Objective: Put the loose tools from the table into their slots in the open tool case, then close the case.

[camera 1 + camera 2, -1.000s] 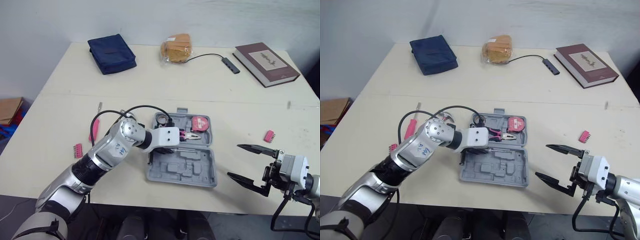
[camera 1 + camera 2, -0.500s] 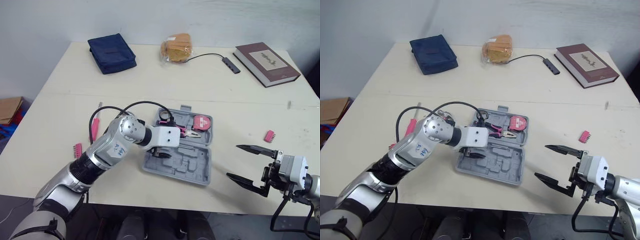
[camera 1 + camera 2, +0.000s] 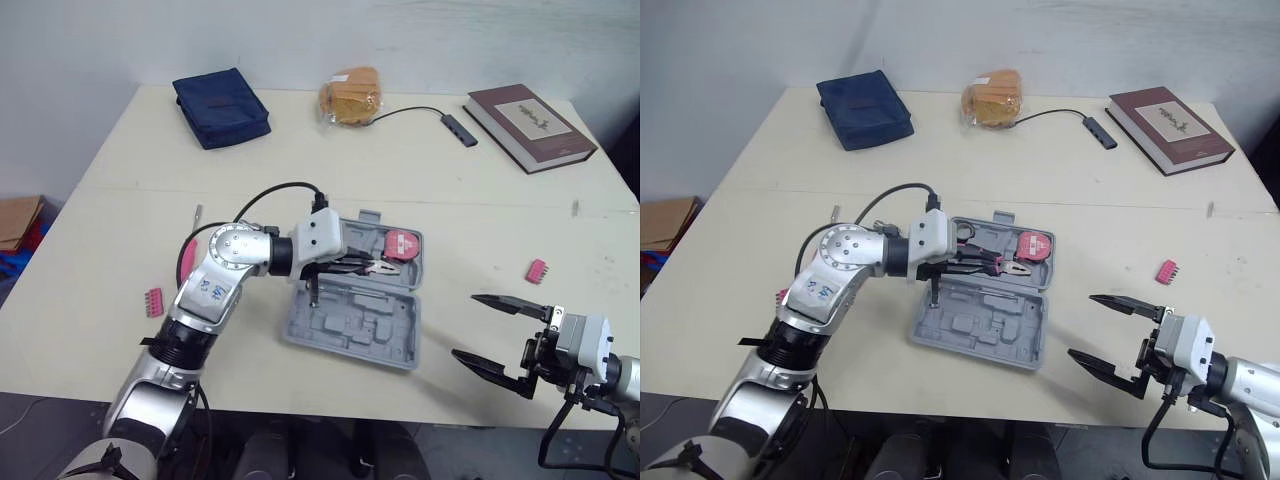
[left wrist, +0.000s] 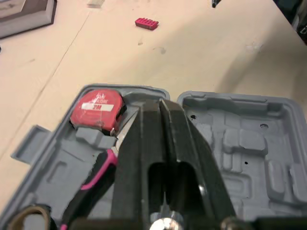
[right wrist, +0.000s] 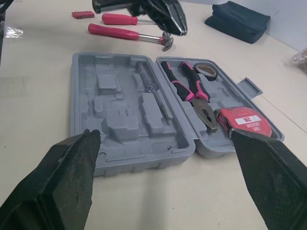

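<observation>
The grey tool case (image 3: 360,322) lies open mid-table. It holds pink-handled pliers (image 5: 189,88), a red tape measure (image 3: 402,245), a black tape roll (image 5: 205,70) and a slim screwdriver (image 5: 153,91). My left gripper (image 3: 345,264) hovers shut just over the pliers, fingers pressed together with nothing between them. A pink hammer (image 5: 127,32) and a pink screwdriver (image 5: 120,19) lie loose on the table left of the case. One pink bit strip (image 3: 154,300) sits near the left edge, another (image 3: 537,270) to the right. My right gripper (image 3: 500,335) is open, low at the front right, apart from the case.
Along the far side lie a navy pouch (image 3: 221,105), a bagged bread roll (image 3: 350,97), a USB hub with cable (image 3: 460,128) and a maroon book (image 3: 530,112). The table's front edge runs just under the case and my right gripper.
My left gripper drew back from the case's lid half and turned, now lying over the pliers. The case turned slightly on the table. My right gripper stayed nearly still.
</observation>
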`<action>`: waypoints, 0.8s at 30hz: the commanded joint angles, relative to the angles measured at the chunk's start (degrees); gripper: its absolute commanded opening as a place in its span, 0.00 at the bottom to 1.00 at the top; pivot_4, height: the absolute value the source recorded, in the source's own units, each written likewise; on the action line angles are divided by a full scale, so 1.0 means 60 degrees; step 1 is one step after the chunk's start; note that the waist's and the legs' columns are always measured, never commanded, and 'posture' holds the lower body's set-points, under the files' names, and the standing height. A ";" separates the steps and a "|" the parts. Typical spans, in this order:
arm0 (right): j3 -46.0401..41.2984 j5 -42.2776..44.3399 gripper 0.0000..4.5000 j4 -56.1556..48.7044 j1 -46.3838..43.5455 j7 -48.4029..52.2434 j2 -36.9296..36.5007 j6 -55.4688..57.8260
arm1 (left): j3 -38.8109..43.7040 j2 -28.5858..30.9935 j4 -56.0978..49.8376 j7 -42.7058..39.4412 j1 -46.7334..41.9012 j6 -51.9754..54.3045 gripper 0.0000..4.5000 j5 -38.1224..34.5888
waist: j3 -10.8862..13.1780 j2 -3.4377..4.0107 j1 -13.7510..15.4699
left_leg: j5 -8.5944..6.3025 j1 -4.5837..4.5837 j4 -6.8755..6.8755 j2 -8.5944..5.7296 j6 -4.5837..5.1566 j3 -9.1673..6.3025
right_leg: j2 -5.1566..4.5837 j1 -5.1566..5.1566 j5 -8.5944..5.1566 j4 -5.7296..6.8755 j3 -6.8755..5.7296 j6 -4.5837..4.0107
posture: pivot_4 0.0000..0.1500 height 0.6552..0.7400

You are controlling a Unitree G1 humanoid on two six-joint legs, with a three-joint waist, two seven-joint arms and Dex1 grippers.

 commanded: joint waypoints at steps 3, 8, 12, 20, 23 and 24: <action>-0.0187 0.0069 1.00 -0.0181 0.0041 -0.0038 0.0074 -0.0192 | -0.0043 -0.0090 0.0537 -0.0077 0.0168 -0.0345 0.00 -0.0136 | 0.0000 0.0000 0.0002 | 0.0000 -0.0003 0.0000 0.0000 0.0000 -0.0002 | 0.0001 0.0000 0.0001 0.0000 0.0000 0.0001 | 1.00 1.00; -0.0174 0.0000 1.00 -0.0098 0.0062 -0.0070 0.0146 -0.0295 | -0.0432 0.0168 0.1270 0.0230 0.0392 -0.0419 0.00 0.0562 | 0.0000 0.0000 0.0001 | 0.0000 0.0000 0.0000 0.0000 0.0000 0.0000 | 0.0003 0.0000 0.0001 0.0000 -0.0011 0.0001 | 1.00 1.00; -0.0128 -0.0048 1.00 -0.0022 0.0039 -0.0073 0.0179 -0.0373 | -0.0663 0.0362 0.1293 0.0081 0.0503 -0.0276 0.00 0.0753 | 0.0000 0.0000 -0.0012 | -0.0001 0.0000 -0.0001 0.0003 -0.0001 0.0000 | 0.0006 -0.0001 0.0000 -0.0002 -0.0011 0.0001 | 1.00 1.00; -0.0112 -0.0097 1.00 0.0140 -0.0113 -0.0017 0.0193 -0.0481 | -0.0759 0.0367 0.1428 0.0285 0.0551 -0.0095 0.00 0.0928 | -0.0001 0.0001 -0.0001 | -0.0001 -0.0001 -0.0001 0.0000 0.0000 -0.0002 | -0.0003 0.0000 0.0001 0.0000 -0.0004 0.0001 | 1.00 1.00; -0.0103 -0.0106 1.00 0.0216 -0.0126 0.0028 0.0182 -0.0530 | -0.0925 0.0478 0.1392 0.0143 0.0603 0.0002 0.00 0.1024 | -0.0002 0.0003 -0.0002 | -0.0001 0.0002 -0.0001 0.0000 0.0000 0.0000 | -0.0001 0.0000 0.0001 0.0000 -0.0007 0.0001 | 1.00 1.00; -0.0095 -0.0108 1.00 0.0233 -0.0127 0.0032 0.0176 -0.0553 | -0.0989 0.0522 0.1380 0.0110 0.0611 0.0040 0.00 0.1079 | -0.0003 0.0004 -0.0002 | -0.0001 0.0003 -0.0001 0.0000 0.0000 0.0001 | -0.0001 0.0000 0.0001 0.0000 -0.0007 0.0001 | 1.00 1.00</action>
